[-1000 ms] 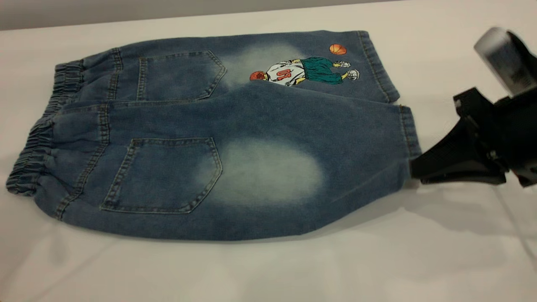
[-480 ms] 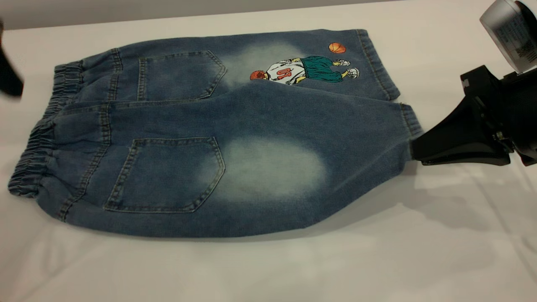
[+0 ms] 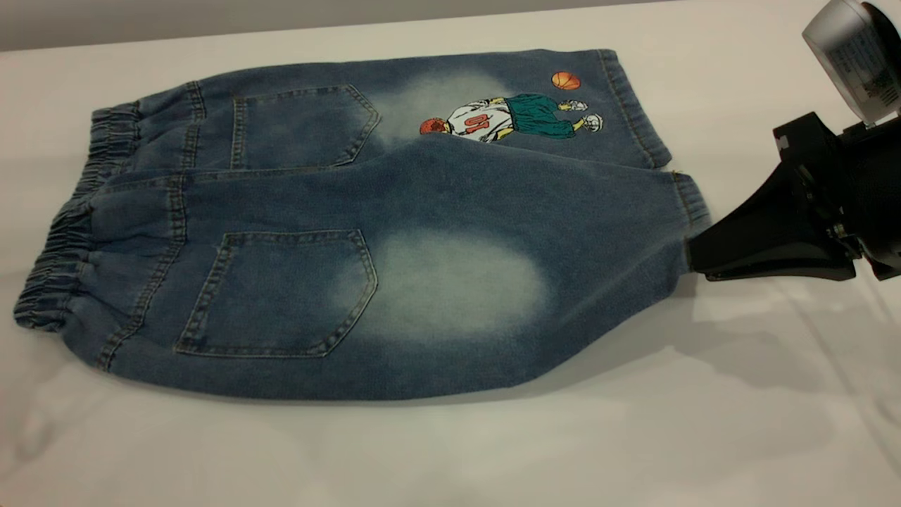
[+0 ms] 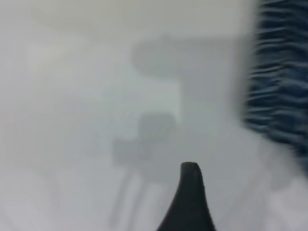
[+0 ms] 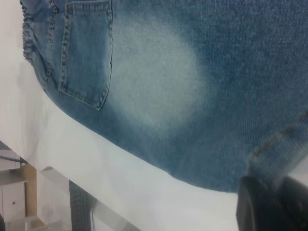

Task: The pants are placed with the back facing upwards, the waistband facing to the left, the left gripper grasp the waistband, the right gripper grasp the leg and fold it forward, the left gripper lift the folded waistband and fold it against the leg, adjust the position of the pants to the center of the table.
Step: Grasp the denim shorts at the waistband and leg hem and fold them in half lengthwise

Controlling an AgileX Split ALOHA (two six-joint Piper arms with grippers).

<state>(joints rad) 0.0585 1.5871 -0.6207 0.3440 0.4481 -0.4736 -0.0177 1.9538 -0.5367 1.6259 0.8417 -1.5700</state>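
While right gripper (image 3: 693,257) jaws clamp the leg (image 3: 493,282) hem, left gripper (image 4: 190,197) is blurred, jaw state unclear

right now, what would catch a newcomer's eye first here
The short blue denim pants lie spread back-up across the white table, ruffled elastic waistband at the exterior view's left. A cartoon basketball-player print brightens the far leg. The black right gripper has its jaws shut on the near leg's hem at the right.

- The right gripper (image 3: 693,257) has lifted the leg (image 3: 450,282) hem a little since a second ago.
- The dark left arm seen at the far side is gone.
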